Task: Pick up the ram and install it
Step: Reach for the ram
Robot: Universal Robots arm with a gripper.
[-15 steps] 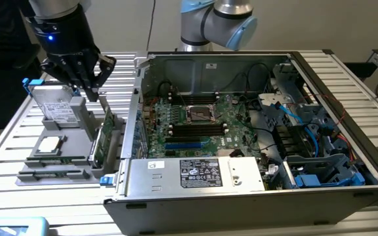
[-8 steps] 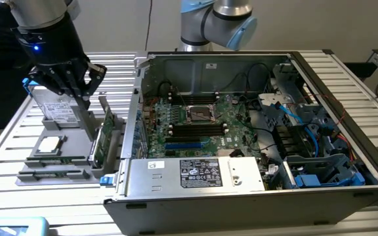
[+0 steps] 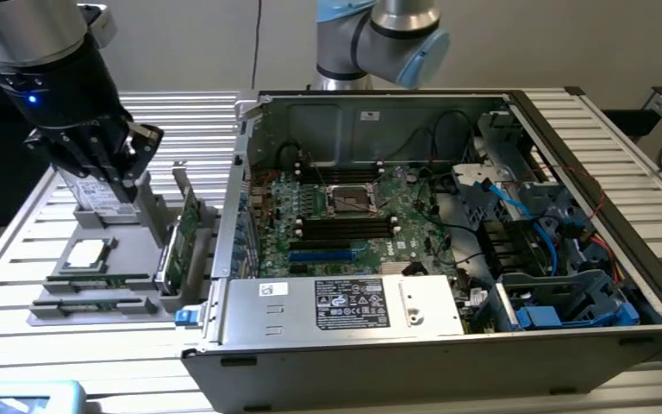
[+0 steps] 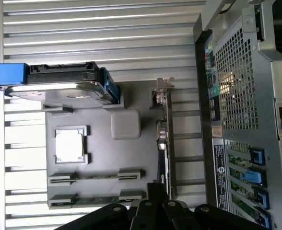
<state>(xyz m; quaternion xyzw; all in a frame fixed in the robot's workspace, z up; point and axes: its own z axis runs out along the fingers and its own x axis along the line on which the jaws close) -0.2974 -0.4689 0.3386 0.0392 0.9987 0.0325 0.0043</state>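
Gripper [image 3: 106, 176], closed, hovers above grey tray [image 3: 134, 259] holding ram [image 3: 96, 281] and processor [image 3: 87, 252].

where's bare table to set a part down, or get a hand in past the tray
Bare slats of the table lie beyond the tray, up to the case corner, and in front of the tray toward the near edge. The tray itself is crowded: drive, chip, ram, card. The gap between card and case is tight.
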